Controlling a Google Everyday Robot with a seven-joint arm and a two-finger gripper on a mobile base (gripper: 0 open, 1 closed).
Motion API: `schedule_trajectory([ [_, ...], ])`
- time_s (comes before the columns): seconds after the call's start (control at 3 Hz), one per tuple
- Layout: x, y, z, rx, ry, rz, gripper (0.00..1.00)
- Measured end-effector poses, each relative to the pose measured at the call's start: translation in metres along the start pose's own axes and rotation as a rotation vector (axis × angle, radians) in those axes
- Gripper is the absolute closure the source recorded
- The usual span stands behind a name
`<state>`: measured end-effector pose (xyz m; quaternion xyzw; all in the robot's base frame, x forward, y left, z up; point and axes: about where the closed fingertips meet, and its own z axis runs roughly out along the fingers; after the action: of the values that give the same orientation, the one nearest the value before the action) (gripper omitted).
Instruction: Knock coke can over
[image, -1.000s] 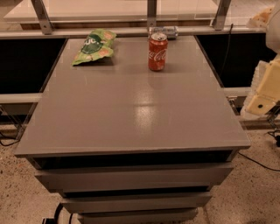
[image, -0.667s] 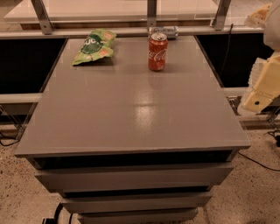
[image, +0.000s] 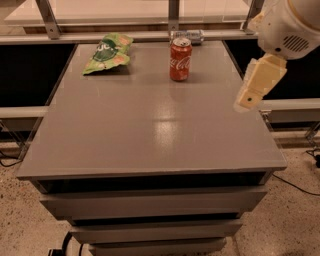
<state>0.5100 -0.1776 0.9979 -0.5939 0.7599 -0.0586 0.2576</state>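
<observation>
The coke can (image: 180, 59), red with white script and a silver top, stands upright on the grey table (image: 150, 130) near its far edge, right of centre. My gripper (image: 248, 101), cream-coloured, hangs from the white arm (image: 287, 25) at the right. It is over the table's right edge, nearer to me than the can and well to the right of it. It touches nothing.
A green snack bag (image: 107, 52) lies flat at the far left of the table. A silver-grey can (image: 187, 35) lies on its side just behind the coke can. A rail with metal posts (image: 47, 17) runs along the back. The table has drawers below.
The arm has swung left and slightly down, bringing my gripper from beyond the table's right side to over its right edge. The can and bag have not moved.
</observation>
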Motion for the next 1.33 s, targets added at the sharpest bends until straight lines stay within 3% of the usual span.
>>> schedule_trajectory([
  [0.67, -0.01, -0.073, 0.097, 0.039, -0.035, 0.153, 0.0],
  [1.0, -0.024, -0.098, 0.142, 0.05, -0.103, 0.229, 0.0],
  [1.33, -0.038, -0.125, 0.185, 0.074, -0.221, 0.331, 0.0],
])
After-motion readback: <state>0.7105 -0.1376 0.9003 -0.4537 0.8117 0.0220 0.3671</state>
